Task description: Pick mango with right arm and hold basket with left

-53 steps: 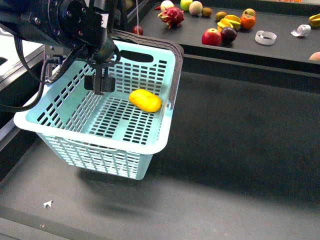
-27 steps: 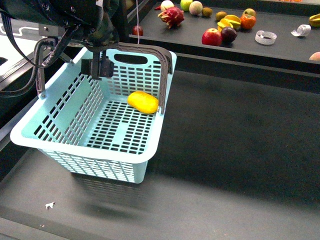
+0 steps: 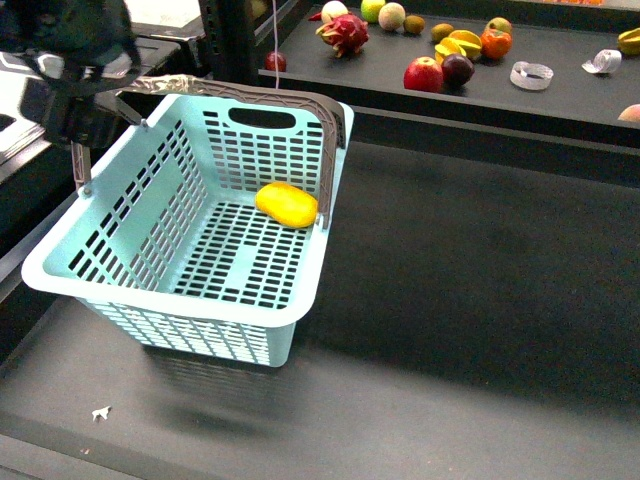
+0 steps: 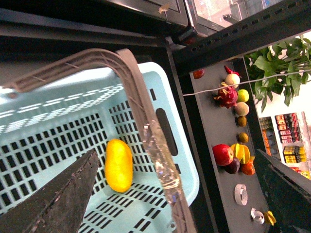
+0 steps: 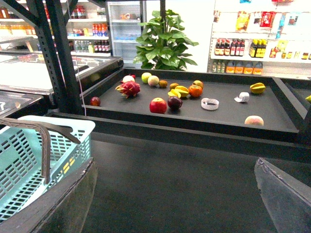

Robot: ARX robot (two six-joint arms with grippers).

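The pale mint basket (image 3: 180,297) stands on the dark surface at the left. The yellow-orange mango (image 3: 287,204) lies on its slotted floor against the right wall. My black left arm (image 3: 70,60) hangs over the basket's far left corner, by the taped handle (image 3: 150,85). In the left wrist view my left gripper (image 4: 175,194) is open above the basket (image 4: 48,131), with the taped handle (image 4: 155,145) and mango (image 4: 119,165) showing between its fingers, untouched. My right gripper (image 5: 175,204) is open over bare dark surface, with the basket (image 5: 19,165) off to its side.
A raised dark shelf behind holds a dragon fruit (image 3: 343,32), a red apple (image 3: 424,73), a dark plum (image 3: 458,68), other fruit and tape rolls (image 3: 531,74). A black upright post (image 3: 225,40) stands at the basket's far end. A leafy plant (image 5: 163,43) stands behind the shelf.
My left arm has lifted out of the basket and pulled away up and to the left. The basket was tilted and has settled flat; the mango has stayed inside it.
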